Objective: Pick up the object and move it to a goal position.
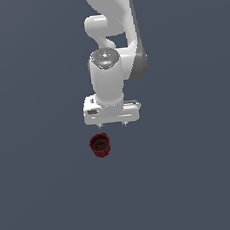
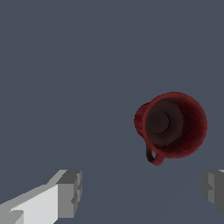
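Nearest the wrist camera are the two fingertips of the claw (image 2: 142,192), one grey pad (image 2: 70,192) on its white finger and the other (image 2: 214,190) only half in frame. They stand wide apart with bare grey table (image 2: 65,65) between them, so the claw is spread open and holds nothing. Neither pad touches anything.

Just beyond the fingertips, and not between them, sits the cup (image 2: 173,124). It is dark red and upright, its mouth facing up at the camera so that the dark inside and a round base show, with a small handle (image 2: 154,156) on the side toward the fingers. It lies closer to the half-seen pad than to the other, off the midline of the claw.

In the exterior view the claw (image 1: 113,123) hangs pointing down from the white arm (image 1: 110,42), and the cup (image 1: 100,145) stands on the table (image 1: 40,195) near it, slightly toward the exterior view's left. How high the fingertips are above the table cannot be told.

The wide opening probably suits an approach from above: the cup looks narrower than the gap, so the fingers could pass down either side of the ribbed wall. I judge the pick has not begun, and the claw would need to shift over the cup before lowering. No goal marker is visible
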Tool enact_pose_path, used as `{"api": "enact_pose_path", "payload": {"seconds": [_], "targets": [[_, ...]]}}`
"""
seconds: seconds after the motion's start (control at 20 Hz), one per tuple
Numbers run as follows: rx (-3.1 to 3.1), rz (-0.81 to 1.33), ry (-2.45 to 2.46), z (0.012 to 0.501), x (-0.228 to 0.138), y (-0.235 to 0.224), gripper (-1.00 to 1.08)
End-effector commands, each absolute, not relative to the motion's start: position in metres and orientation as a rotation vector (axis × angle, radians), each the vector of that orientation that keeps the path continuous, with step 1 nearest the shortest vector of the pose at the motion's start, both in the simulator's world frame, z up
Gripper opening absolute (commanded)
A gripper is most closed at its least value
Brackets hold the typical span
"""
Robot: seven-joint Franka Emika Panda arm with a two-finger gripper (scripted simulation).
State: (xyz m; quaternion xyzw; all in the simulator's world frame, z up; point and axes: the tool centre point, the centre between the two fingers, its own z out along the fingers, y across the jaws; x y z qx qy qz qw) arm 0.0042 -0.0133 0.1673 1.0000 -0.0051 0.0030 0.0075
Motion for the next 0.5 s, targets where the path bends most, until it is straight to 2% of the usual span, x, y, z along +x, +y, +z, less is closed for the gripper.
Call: {"api": "enact_pose_path", "payload": {"seconds": [0.0,0.45], "targets": [[3.127,0.009,-0.016,0.167,0.004,-0.013,0.28],[3.130,0.049,0.017,0.181,0.011,-0.008,0.28]]}}
